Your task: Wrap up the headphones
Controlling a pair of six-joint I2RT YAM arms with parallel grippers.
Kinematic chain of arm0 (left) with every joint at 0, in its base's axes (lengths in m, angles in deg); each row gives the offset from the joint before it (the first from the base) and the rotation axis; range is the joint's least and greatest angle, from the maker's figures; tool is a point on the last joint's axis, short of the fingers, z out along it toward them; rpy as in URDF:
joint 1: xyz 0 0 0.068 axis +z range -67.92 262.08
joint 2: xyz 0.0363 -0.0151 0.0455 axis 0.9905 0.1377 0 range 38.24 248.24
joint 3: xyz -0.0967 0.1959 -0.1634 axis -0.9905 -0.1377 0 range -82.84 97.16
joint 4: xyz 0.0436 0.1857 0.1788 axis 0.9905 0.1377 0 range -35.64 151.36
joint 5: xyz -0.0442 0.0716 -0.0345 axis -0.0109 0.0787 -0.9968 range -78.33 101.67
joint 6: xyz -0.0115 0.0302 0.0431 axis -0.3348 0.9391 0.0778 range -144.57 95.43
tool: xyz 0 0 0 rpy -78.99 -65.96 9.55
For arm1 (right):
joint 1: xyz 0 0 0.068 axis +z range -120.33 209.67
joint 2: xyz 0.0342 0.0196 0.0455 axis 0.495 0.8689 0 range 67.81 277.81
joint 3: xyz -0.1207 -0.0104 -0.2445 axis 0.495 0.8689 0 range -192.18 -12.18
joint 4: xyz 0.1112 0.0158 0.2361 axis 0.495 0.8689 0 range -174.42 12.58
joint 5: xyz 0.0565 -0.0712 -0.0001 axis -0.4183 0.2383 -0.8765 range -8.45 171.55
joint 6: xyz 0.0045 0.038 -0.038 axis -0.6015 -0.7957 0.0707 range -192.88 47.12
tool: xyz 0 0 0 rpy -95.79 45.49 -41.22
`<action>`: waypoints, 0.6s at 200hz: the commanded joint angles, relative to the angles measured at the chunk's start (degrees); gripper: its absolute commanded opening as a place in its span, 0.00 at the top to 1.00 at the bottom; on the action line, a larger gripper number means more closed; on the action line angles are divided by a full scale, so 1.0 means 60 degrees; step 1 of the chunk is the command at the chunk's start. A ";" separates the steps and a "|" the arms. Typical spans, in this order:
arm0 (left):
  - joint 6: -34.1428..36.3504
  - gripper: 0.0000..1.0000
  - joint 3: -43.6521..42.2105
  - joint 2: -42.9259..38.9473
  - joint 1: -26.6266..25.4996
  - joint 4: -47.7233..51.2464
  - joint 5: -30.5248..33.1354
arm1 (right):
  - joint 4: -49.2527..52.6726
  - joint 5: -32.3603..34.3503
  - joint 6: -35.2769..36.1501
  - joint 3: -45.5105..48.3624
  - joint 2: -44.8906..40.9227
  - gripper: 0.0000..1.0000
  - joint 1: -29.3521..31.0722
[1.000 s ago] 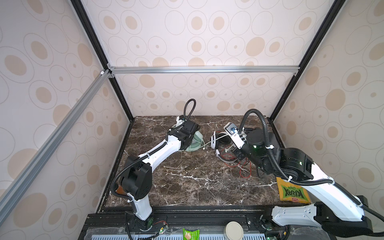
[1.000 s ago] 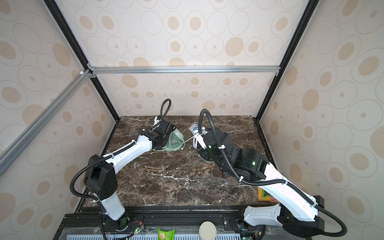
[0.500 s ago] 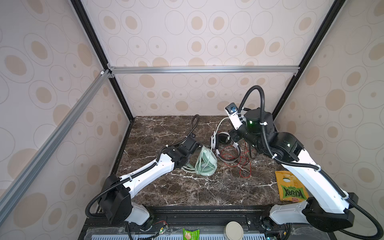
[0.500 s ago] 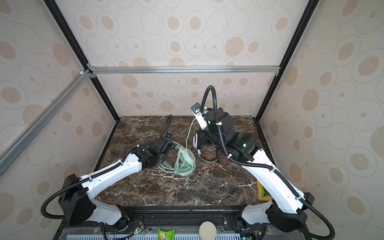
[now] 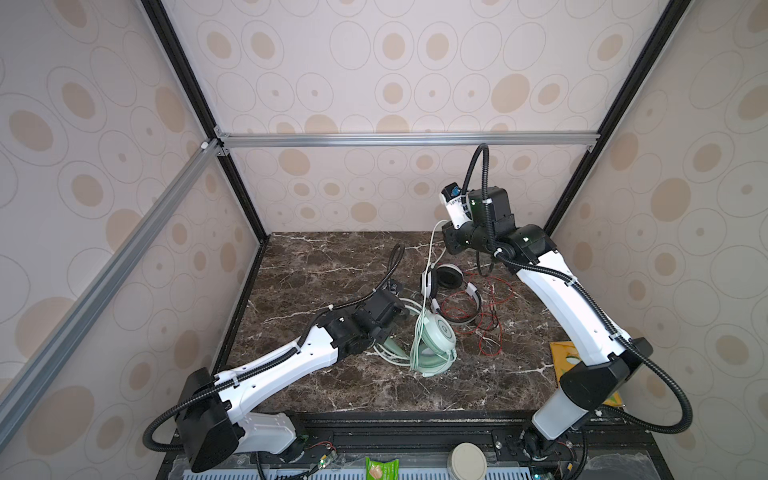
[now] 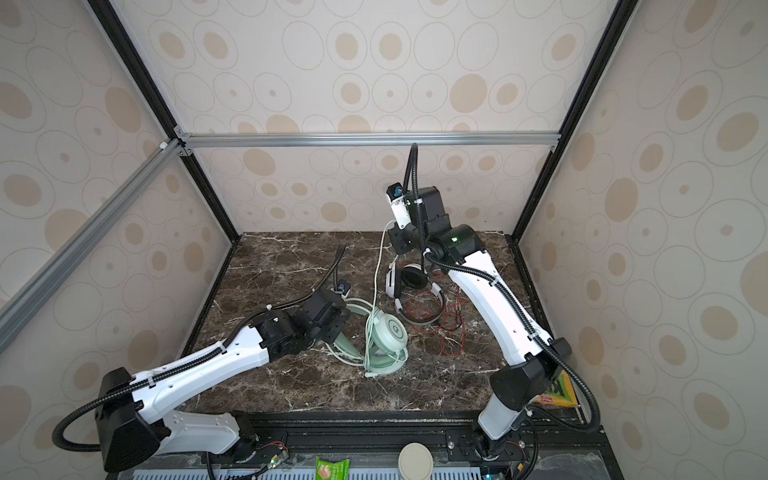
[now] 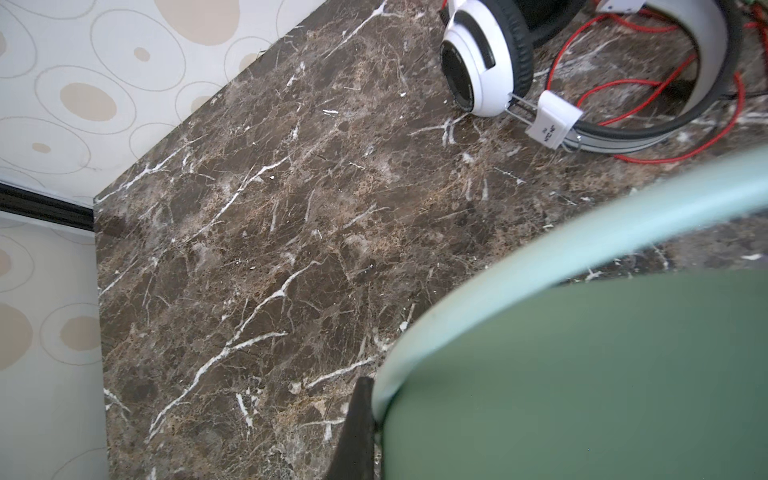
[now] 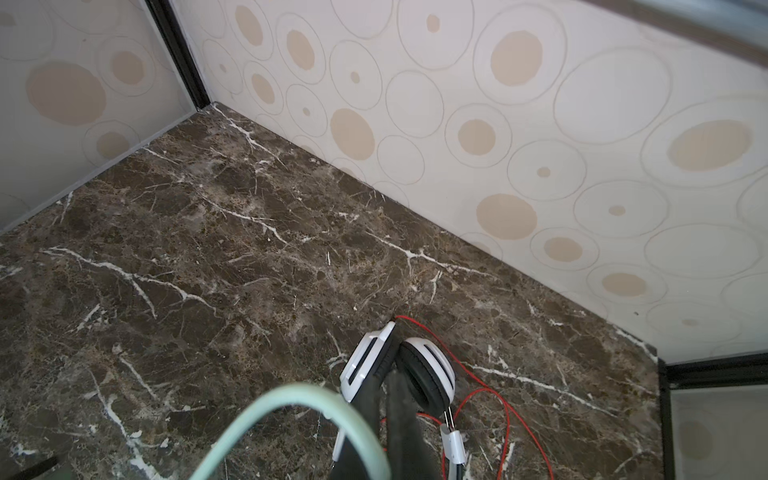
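Small print on white headset slider [image 7: 552, 129], illegible; nothing else readable.

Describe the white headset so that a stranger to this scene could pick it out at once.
Start at the dark brown marble tabletop and look towards its back right, below the raised right arm. There lies the white plastic over-ear headset with black earpads. Unlike the mint-green headset beside it, it trails a thin red cable in loose loops.

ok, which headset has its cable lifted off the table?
The mint-green headset: its pale green cable rises to the shut right hand. The white headset has its red cable lying slack on the marble.
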 commanded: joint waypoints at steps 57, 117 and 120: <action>-0.1037 1.00 0.0258 -0.1950 0.0505 -0.0540 -0.2766 | -0.1090 -0.4985 -0.1003 0.1052 0.0829 1.00 -0.0708; -0.1171 1.00 0.2953 -0.1449 0.2449 0.0471 -0.4204 | -0.2325 -0.7623 -0.1280 0.2695 0.0265 0.51 -0.0717; -0.1160 1.00 0.3142 -0.1375 0.2475 0.0539 -0.4173 | -0.2469 -0.7625 -0.1329 0.2883 0.0133 0.50 -0.0735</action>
